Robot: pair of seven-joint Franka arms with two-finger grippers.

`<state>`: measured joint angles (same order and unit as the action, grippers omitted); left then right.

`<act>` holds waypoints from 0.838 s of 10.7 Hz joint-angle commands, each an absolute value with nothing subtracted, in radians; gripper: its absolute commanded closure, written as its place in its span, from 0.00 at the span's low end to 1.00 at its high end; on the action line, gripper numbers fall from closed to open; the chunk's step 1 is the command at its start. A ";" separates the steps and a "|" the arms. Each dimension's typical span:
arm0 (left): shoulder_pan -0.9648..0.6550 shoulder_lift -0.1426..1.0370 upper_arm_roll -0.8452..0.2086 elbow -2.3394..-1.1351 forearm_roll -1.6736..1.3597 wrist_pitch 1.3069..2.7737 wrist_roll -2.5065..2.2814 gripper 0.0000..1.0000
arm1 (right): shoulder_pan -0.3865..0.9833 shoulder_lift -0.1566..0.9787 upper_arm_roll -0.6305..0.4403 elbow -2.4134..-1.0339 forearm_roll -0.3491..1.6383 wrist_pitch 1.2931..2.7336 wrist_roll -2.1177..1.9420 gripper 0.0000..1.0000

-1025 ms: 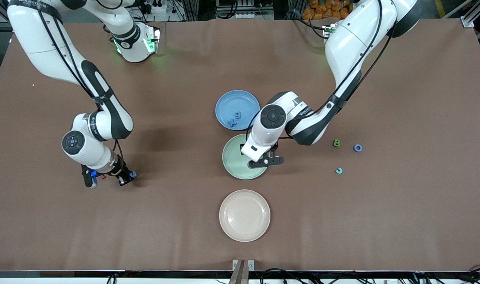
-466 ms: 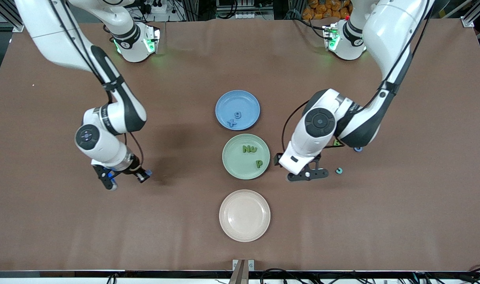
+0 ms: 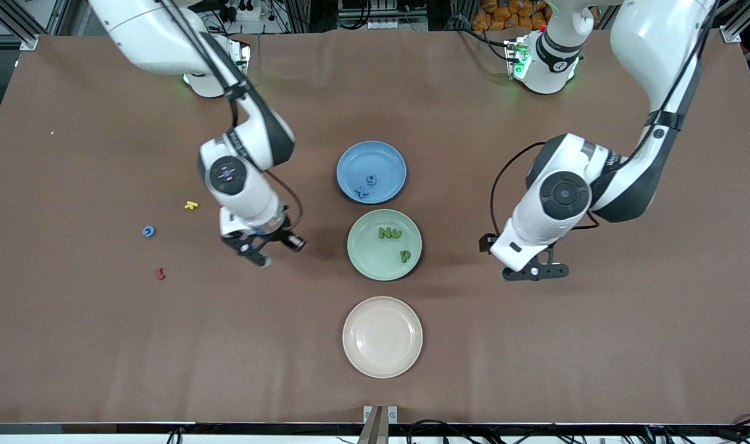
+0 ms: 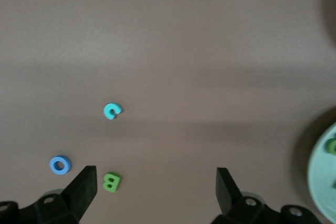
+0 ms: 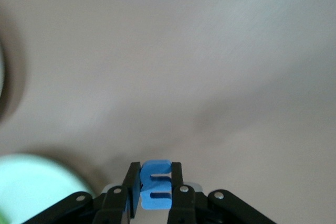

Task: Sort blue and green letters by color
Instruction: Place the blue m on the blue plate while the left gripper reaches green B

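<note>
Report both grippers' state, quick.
Left gripper: open, empty, over bare table near the green B.
Right gripper: shut on a blue letter, beside the green plate.

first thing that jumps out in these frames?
Three plates in a row mid-table: the blue plate with two blue letters, the green plate with three green letters, and a bare beige plate nearest the front camera. The right gripper is shut on a blue letter over bare table beside the green plate. The left gripper hangs open over the table, with a green B just under it.
</note>
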<state>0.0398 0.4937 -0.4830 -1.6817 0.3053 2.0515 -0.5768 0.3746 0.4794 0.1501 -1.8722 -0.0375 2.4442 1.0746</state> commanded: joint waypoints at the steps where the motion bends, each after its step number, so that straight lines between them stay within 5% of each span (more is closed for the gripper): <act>1: 0.162 0.367 -0.511 -1.955 0.330 2.277 -0.491 0.00 | 0.518 0.466 0.140 -1.884 -0.023 2.431 1.068 1.00; 6: 0.225 0.383 -0.511 -2.154 0.328 2.537 -0.488 0.00 | 0.675 0.512 0.172 -1.882 -0.021 2.434 1.120 0.98; 7: 0.225 0.387 -0.509 -2.163 0.328 2.549 -0.488 0.00 | 0.698 0.524 0.173 -1.881 -0.020 2.436 1.147 0.59; 8: 0.225 0.394 -0.509 -2.166 0.328 2.551 -0.488 0.00 | 0.712 0.526 0.193 -1.881 -0.026 2.436 1.216 0.01; 9: 0.225 0.397 -0.509 -2.171 0.328 2.551 -0.488 0.00 | 0.710 0.525 0.212 -1.878 -0.029 2.434 1.232 0.00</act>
<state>0.2092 0.4042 -0.4960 -2.1472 0.3135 2.5319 -0.4940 0.7009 0.5225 0.1812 -1.8838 -0.0365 2.4351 1.1680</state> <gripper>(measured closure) 0.000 0.542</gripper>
